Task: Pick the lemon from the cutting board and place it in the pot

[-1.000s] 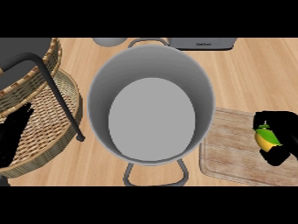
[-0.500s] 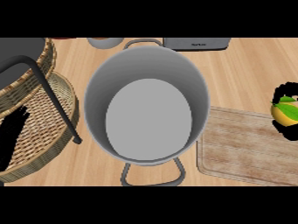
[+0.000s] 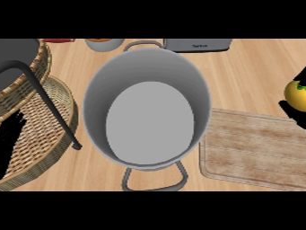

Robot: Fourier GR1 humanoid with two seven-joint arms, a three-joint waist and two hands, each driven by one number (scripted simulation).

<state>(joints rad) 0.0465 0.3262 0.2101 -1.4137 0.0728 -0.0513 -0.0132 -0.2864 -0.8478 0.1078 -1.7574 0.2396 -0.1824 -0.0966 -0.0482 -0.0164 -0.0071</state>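
wooden counter fills the view, light grain, seen steeply from above.

nearest: left hand shows at the lower left edge over a wicker basket, fingers straight and up, holding nothing. it is resting. the pot's near loop handle sits at the bottom centre. cutting board lies just right of the pot, its top bare.

middle: pot, grey and tall-walled, stands in the centre with nothing inside. right hand is at the right edge, fingers and thumb curled round the lemon. the lemon is yellow with a green patch, off the board, beyond the board's far right corner and well apart from the pot's rim.

far: a grey appliance and an orange-filled cup stand behind the pot.

step in hand, as judged: carry phase, grasp done, placement not yet done.

notes for doing it well:
- move the hand left and keep the lemon above rim height, since the pot wall is tall.
- stop over the middle of the opening, not over the near wall.
- lower inside the rim before uncurling, so the round fruit does not bounce or roll out.
- leave the left hand where it is.
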